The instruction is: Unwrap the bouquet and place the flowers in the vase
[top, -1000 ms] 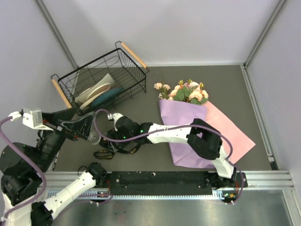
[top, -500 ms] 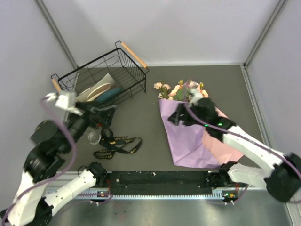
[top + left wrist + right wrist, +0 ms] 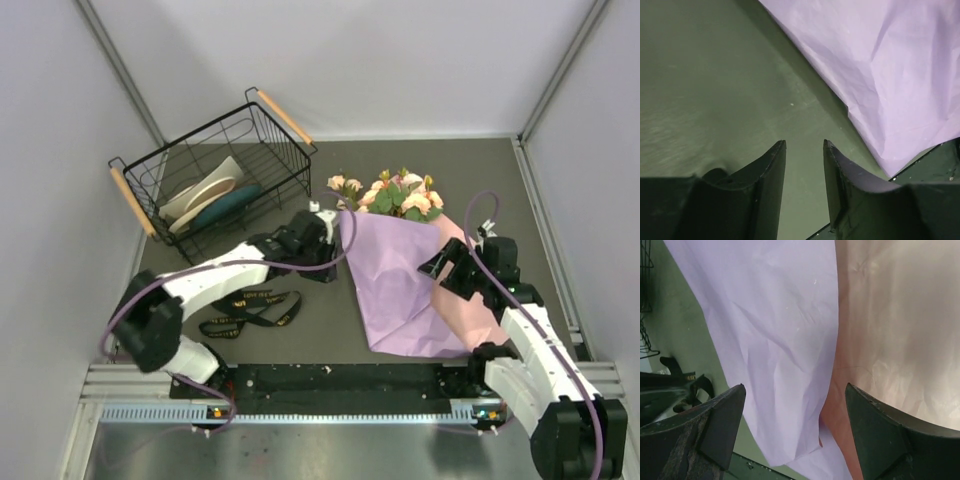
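Biggest thing first: the grey desk, with a black wire basket parked at the back left, well apart from the action.

The bouquet is laid out right of centre. Its purple paper is folded over the pink inner side, which shows along the right. The flowers poke out past the far edge of the paper; their stems are hidden under the purple sheet. A black ribbon is lying loose on the desk left of the paper, so the untying part can probably be called done and the paper is what's left.

The left fingers are drawn partway in with a narrow gap, and nothing is caught between them. They're hovering over bare desk just beside the purple edge, not around it. The right fingers are spread wide and empty, above the seam where purple meets pink.

The vase can't be made out in any view, so where it sits can't be told.

What could go wrong:
- If the left fingers are closed where they are, only air gets pinched, since the edge is off to one side.
- If the paper is pulled sideways without the stems being held, the whole bunch could be dragged along or scattered.
- If the right fingers are pushed down onto the sheet, hidden stems might get squashed.
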Robot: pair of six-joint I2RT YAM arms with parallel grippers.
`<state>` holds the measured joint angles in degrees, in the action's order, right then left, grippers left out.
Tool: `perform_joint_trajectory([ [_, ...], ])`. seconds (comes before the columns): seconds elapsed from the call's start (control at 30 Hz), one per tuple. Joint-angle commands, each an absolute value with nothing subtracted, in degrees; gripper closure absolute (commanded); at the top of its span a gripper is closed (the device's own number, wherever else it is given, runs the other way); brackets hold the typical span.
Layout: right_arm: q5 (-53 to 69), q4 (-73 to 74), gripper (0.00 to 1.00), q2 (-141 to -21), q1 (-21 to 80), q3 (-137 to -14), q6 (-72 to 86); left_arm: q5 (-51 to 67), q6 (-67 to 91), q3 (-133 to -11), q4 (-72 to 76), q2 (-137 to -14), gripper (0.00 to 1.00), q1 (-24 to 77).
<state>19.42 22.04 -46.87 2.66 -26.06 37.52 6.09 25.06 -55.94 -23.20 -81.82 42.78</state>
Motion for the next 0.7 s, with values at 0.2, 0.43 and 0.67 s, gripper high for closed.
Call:
perform_joint_trajectory([
  [0.2, 24.43, 18.11, 0.18, -45.62, 2.2, -25.49, 36.56, 6.16, 33.57, -67.14, -16.53, -104.93, 0.74, 52.99],
  [0.43, 21.9, 18.1, 0.18, -46.76, 2.2, -25.4, 35.77, 12.48, 35.95, -72.41, -10.37, -113.18, 0.73, 53.61],
  [0.67, 6.35, 23.55, 0.16, -43.6, 1.06, -28.3, 39.19, 14.58, 35.68, -87.86, -11.08, -122.6, 0.73, 52.39],
])
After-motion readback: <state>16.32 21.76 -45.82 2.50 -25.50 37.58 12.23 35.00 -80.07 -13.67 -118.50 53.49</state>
